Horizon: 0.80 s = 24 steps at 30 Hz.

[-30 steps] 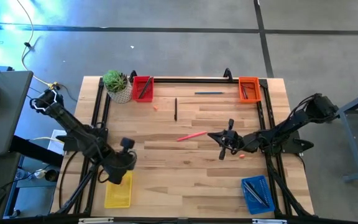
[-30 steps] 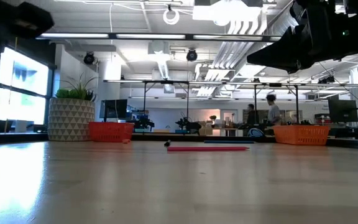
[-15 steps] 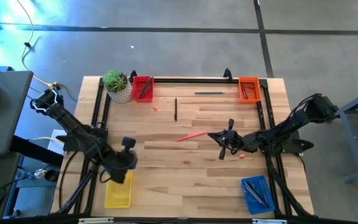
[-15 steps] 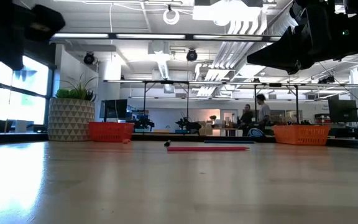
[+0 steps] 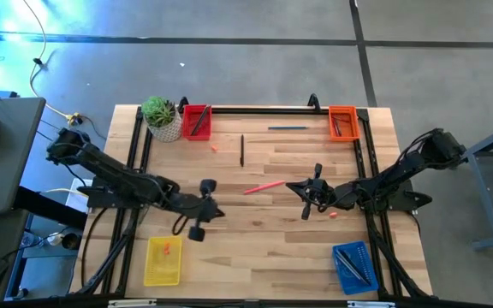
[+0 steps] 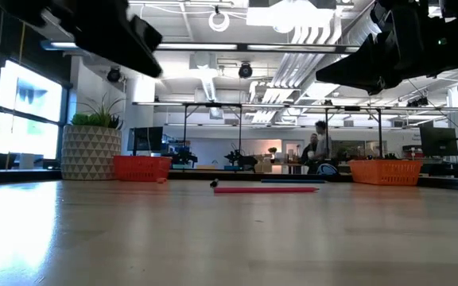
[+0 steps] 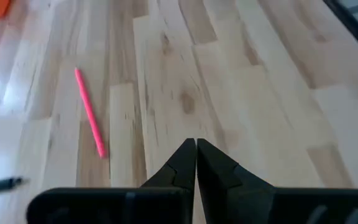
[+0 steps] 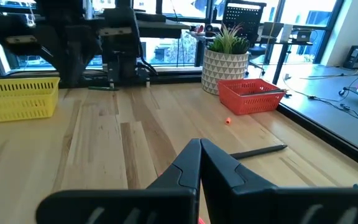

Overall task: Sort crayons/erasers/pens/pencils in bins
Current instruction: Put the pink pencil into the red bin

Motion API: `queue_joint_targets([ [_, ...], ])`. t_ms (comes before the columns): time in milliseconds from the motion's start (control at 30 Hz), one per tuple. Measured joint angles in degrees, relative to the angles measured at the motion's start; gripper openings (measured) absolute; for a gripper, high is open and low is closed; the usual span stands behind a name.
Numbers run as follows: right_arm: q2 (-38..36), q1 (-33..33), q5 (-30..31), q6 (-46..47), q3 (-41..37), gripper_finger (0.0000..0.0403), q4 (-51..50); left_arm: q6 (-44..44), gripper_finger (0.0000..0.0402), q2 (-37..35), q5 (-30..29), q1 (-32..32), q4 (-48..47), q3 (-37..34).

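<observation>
Crayons are scattered: one [image 5: 166, 249] lies in the yellow bin [image 5: 162, 272], another [image 5: 215, 147] sits on the surface [image 5: 264, 248] just beside the red bin [image 5: 197, 121], and a third [image 5: 333, 214] lies near the right gripper [image 5: 307, 202]. Only the high view shows the blue bin [image 5: 352, 266], holding long thin sticks. Seen from the left wrist, the left gripper [image 7: 195, 148] has its fingers pressed together, holding nothing, above bare wood, with the pink pencil [image 7: 90, 119] ahead; from above, that pencil runs slantwise near the middle of the surface, while a black pen [image 5: 241, 150] lies lengthwise front to back and a dark pencil [image 5: 288, 128] lies crosswise along the far edge. In the right wrist view, the right gripper's fingers are likewise closed and empty, facing the potted plant [image 8: 227, 60]. A person [image 6: 314, 151] stands in the room in the low view.
</observation>
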Motion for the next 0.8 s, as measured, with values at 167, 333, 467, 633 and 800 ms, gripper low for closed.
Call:
queue_joint_targets([
  [167, 0.0, 0.0, 0.0, 0.0, 0.0, 0.0, 0.0, 0.5, 0.0029, 7.4, 3.2, 1.2, 8.8, 0.0],
  [333, 0.0, -0.1, 0.0, 0.0, 0.0, 0.0, 0.0, 0.5, 0.0074, 15.3, 3.6, 2.9, 17.4, 0.0],
  [467, 0.0, 0.0, 0.0, 0.0, 0.0, 0.0, 0.0, 2.3, 0.0112, 20.4, 5.7, 5.1, 23.0, 1.2],
  [633, 0.0, -0.1, 0.0, 0.0, 0.0, 0.0, 0.0, 6.3, 0.0142, 22.8, 10.8, 8.9, 20.4, 4.8],
  [800, 0.0, -0.5, 0.0, 0.0, 0.0, 0.0, -0.1, 6.7, 0.0141, 23.1, 12.1, 12.9, 17.0, 7.1],
])
